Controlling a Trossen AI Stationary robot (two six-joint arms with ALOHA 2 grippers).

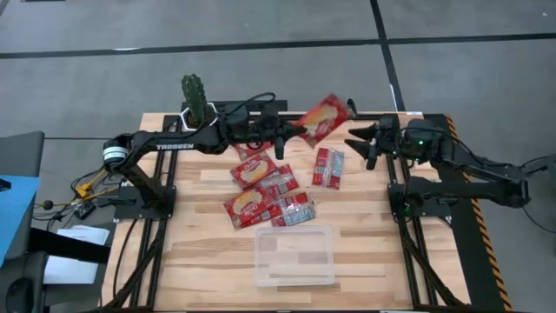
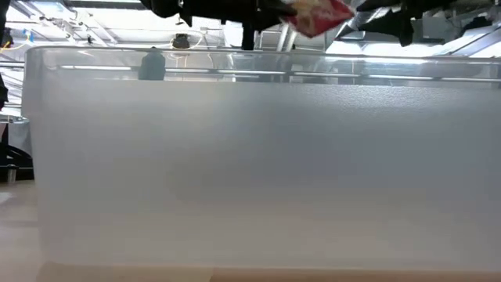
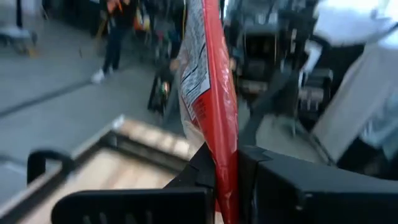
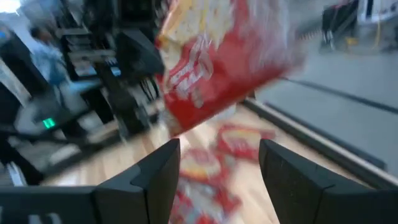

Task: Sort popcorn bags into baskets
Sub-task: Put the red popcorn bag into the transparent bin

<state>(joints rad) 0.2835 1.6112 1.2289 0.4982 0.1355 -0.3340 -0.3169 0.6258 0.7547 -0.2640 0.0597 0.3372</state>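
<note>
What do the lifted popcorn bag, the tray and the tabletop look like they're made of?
Lifted popcorn bag, pinched in the left gripper: likely thin plastic film, glossy; it shows shine and creases. Tray: seemingly clear plastic, slightly frosted; the wood shows through it. Tabletop: pale wooden planks, matte, with visible seams.

Both arms were dark, near-black jointed links on black frame mounts. The left arm (image 1: 174,143) bore white "TROSSEN" lettering, a white-and-black ringed joint, and loose black cables at its wrist. The right arm (image 1: 469,161) showed a small green light near its wrist.
</note>
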